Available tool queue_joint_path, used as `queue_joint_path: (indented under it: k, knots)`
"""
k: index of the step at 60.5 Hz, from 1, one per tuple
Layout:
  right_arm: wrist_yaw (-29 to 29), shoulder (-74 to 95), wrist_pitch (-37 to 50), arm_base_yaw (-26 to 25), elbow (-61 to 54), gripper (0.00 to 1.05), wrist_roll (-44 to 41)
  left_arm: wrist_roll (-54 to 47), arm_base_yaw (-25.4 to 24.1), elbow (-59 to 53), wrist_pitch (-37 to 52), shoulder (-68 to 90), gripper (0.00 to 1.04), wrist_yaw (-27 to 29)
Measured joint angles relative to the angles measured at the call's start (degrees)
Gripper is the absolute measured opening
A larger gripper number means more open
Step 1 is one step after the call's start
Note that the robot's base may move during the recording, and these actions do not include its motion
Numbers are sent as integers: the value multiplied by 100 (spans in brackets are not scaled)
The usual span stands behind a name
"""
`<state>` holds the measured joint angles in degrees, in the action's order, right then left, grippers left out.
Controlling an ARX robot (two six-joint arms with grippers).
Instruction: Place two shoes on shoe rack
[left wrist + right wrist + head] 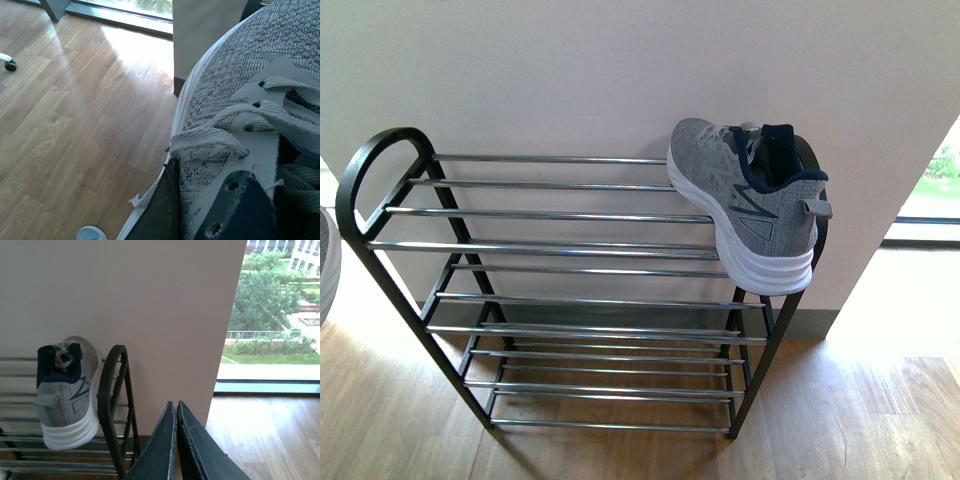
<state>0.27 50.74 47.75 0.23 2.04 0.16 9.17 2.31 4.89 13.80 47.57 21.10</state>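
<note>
Holding the second grey knit sneaker (225,90) in my left end effector (205,175), its dark fingers (160,215) clenched on the laced side wall, I judge placing it is the step in hand. The black metal shoe rack with thin silver bars (560,215) lies to this end effector's right. The first grey knit sneaker with white sole and navy collar (750,200) sits on the rack's top tier, just beyond my right end effector (176,405), which is clenched on nothing. I should keep the sole level across several bars, clear of its mate.
</note>
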Motion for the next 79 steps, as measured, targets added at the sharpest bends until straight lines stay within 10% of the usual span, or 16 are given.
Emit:
queue_joint_path:
  k: [79]
  knots:
    - [-17,-3851,-3545,-4,-94,1,0,0,0,0,0,0,2,-2]
